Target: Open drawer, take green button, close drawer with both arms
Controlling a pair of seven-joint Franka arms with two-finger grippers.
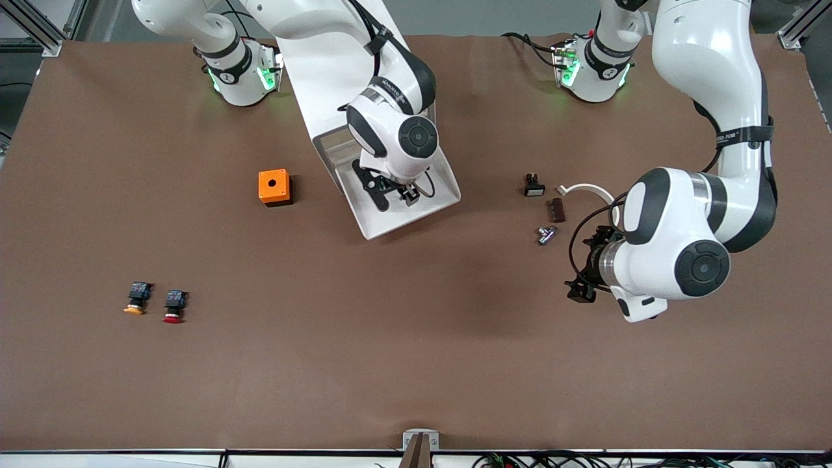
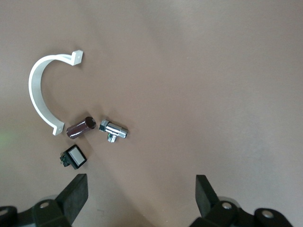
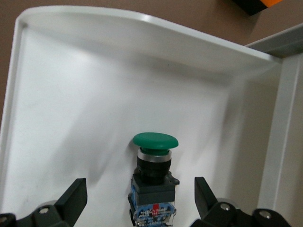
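Observation:
The drawer point(image 1: 419, 211) is pulled out of the white cabinet point(image 1: 312, 84) toward the front camera. My right gripper point(image 1: 393, 192) is down inside it. In the right wrist view the green-capped button point(image 3: 154, 177) lies on the drawer's white floor point(image 3: 71, 118). The right gripper point(image 3: 140, 198) is open, with one finger on each side of the button's black body and not touching it. In the front view the button is hidden by the gripper. My left gripper point(image 1: 580, 273) is open and empty, high over bare table at the left arm's end; it also shows in the left wrist view point(image 2: 142, 196).
An orange box with a hole point(image 1: 273, 186) sits beside the drawer. An orange-capped button point(image 1: 136, 298) and a red-capped button point(image 1: 174, 306) lie nearer the front camera. A white curved clamp point(image 2: 38, 94), a brown cylinder point(image 2: 80, 127), a chrome fitting point(image 2: 113, 131) and a black switch point(image 2: 74, 157) lie near the left gripper.

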